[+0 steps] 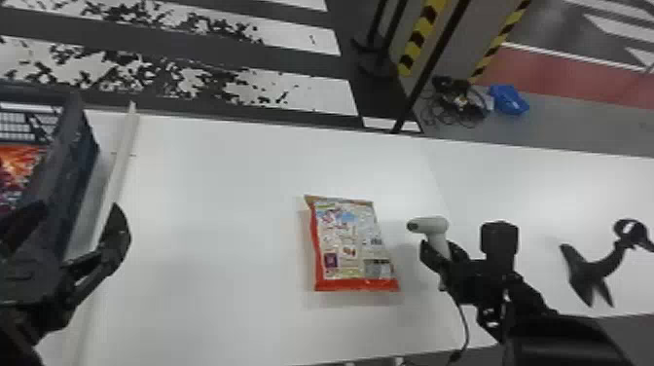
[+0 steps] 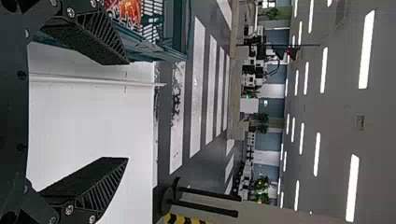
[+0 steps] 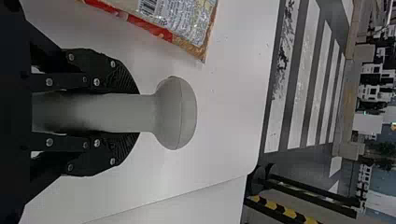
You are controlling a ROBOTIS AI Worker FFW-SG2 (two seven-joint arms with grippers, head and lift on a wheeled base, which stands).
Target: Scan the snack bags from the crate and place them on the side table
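Note:
Around the grey scanner's handle, my right gripper is shut, and the scanner has its head turned toward the snack bag. That red-edged bag lies flat on the white table, printed back up, just left of the scanner. In the right wrist view the gripper clasps the handle of the scanner, with a corner of the bag near it. My left gripper stands open beside the dark crate; in the left wrist view the gripper has nothing between its fingers.
Orange snack packaging lies inside the crate at the far left. A pale strip runs along the table beside the crate. At the right, a black scanner stand rests on the adjoining white table. The scanner's cable hangs toward the front edge.

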